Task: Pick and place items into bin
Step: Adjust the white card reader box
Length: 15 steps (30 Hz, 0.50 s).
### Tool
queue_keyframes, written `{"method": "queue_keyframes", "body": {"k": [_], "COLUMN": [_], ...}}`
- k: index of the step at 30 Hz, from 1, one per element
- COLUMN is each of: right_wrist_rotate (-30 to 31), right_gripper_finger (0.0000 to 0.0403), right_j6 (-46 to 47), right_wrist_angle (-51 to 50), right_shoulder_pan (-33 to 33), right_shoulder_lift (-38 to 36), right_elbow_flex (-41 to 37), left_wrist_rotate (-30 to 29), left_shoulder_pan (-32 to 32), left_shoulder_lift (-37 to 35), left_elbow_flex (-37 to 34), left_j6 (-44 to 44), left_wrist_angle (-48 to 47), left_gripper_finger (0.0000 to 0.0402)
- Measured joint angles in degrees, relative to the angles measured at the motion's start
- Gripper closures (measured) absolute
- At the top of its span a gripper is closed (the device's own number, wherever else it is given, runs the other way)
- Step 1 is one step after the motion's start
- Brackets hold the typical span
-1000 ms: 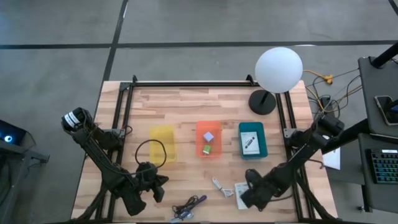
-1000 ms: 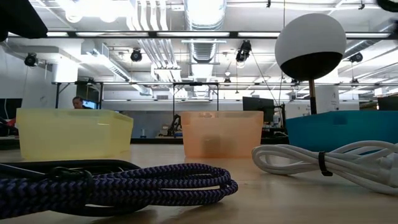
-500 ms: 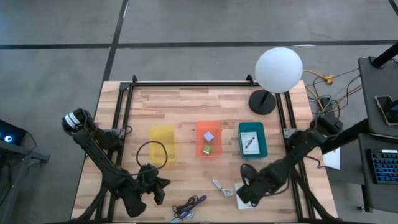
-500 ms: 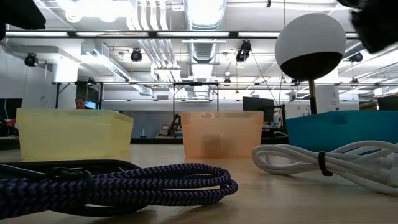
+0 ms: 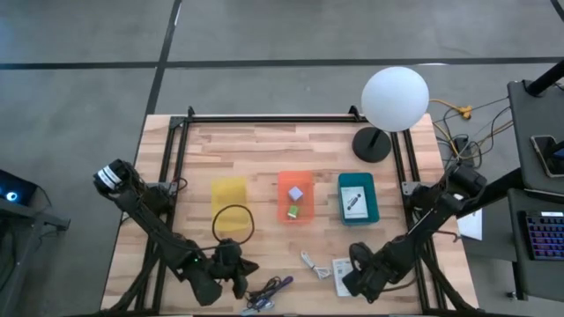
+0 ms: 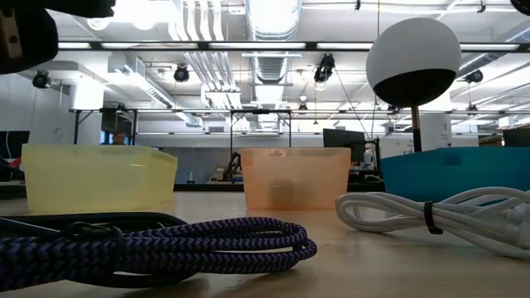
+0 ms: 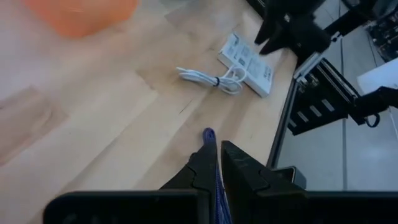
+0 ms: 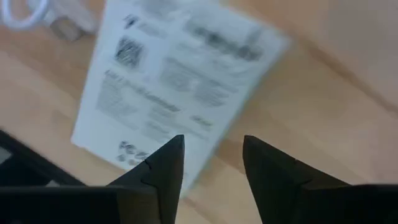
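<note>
Left claw shifted right, packet blurred

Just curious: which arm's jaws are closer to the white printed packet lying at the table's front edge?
Right. The right gripper hangs open directly above the white printed packet. The left gripper is farther off, by the purple braided cable.

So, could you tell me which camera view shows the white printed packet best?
The right wrist view: the white printed packet fills it, just past the open right gripper. The left wrist view shows it small, the high view mostly hidden by the arm; the low view misses it.
</note>
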Motion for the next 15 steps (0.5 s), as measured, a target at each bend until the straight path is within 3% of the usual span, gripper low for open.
{"method": "queue_keyframes", "body": {"k": [10,15], "right_wrist_rotate": [0.62,5.16], "right_gripper_finger": [0.0254,0.0254], "right_j6": [-7.78,-9.96], "right_wrist_angle": [14.28,17.19], "right_shoulder_pan": [-0.83,-4.50], "right_shoulder_lift": [5.90,6.44], "right_elbow_flex": [0.16,0.02], "left_wrist_rotate": [2.77,2.88], "left_shoulder_pan": [-0.06,-0.08], "left_shoulder_lift": [0.00,-0.01], "left_elbow_flex": [0.00,0.02], "left_j6": [-0.07,-0.09], "left_wrist_angle": [1.10,0.54], "left_gripper_finger": [0.0393,0.0393]}}
